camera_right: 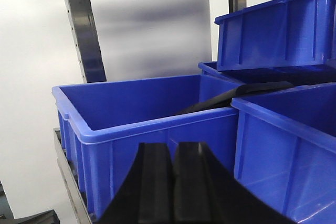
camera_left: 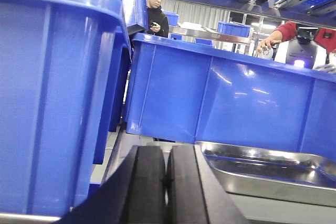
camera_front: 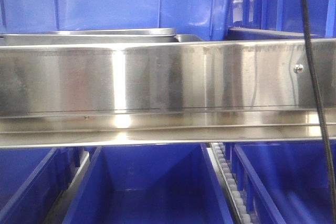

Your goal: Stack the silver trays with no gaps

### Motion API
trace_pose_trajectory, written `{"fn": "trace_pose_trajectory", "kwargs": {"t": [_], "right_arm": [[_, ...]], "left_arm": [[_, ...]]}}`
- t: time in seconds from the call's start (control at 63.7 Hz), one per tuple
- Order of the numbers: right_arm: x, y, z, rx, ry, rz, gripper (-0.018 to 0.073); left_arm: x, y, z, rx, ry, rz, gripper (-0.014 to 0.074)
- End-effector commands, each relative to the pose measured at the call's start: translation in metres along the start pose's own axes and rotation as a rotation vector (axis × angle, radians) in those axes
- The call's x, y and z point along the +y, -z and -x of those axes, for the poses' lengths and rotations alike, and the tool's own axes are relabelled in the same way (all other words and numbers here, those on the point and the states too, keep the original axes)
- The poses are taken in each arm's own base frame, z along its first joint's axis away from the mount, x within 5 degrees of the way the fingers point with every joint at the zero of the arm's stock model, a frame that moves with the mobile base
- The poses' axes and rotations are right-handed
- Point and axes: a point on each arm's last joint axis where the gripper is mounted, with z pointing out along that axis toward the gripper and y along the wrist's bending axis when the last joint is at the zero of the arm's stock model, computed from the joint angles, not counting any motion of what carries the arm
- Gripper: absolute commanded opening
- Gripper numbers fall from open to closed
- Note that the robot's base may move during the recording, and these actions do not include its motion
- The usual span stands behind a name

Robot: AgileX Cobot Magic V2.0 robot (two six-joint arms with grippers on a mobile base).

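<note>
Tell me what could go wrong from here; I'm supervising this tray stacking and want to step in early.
1. The left gripper sits shut, low beside the silver tray, with blue bins close around it. Reaching in may knock a bin wall or shove the tray instead of lifting it.
2. In the front view the steel shelf rail hides most of the tray, so a tilted, gapped stack might go unnoticed.
3. A dark object leans across the bins near the right gripper; it might snag.

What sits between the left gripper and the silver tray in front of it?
Nothing visible: in the left wrist view the shut left gripper faces the silver tray just ahead to its right, with bare shelf between; blue bins stand behind.
</note>
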Motion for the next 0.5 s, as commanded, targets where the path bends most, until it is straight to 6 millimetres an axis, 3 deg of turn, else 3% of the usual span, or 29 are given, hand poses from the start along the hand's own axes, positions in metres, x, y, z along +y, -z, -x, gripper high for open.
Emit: {"fn": "trace_pose_trajectory", "kwargs": {"t": [0.0,0.141,0.486], "right_arm": [[0.0032,0.0022,0.0069,-0.031,0.011,0.022,-0.0079],[0.0032,0.0022,0.0069,-0.031,0.011,0.022,-0.0079],[0.0032,0.0022,0.0069,-0.031,0.011,0.022,-0.0079]], "left_arm": [[-0.0003,0.0004,0.0006,-0.002,0.009,-0.004,-0.0006],[0.0019,0.0008,-0.0077,0.089,0.008,0.020,-0.0006],[-0.0021,0.0007,-0.0047,0.058,-0.033,-0.044,-0.0006]]}}
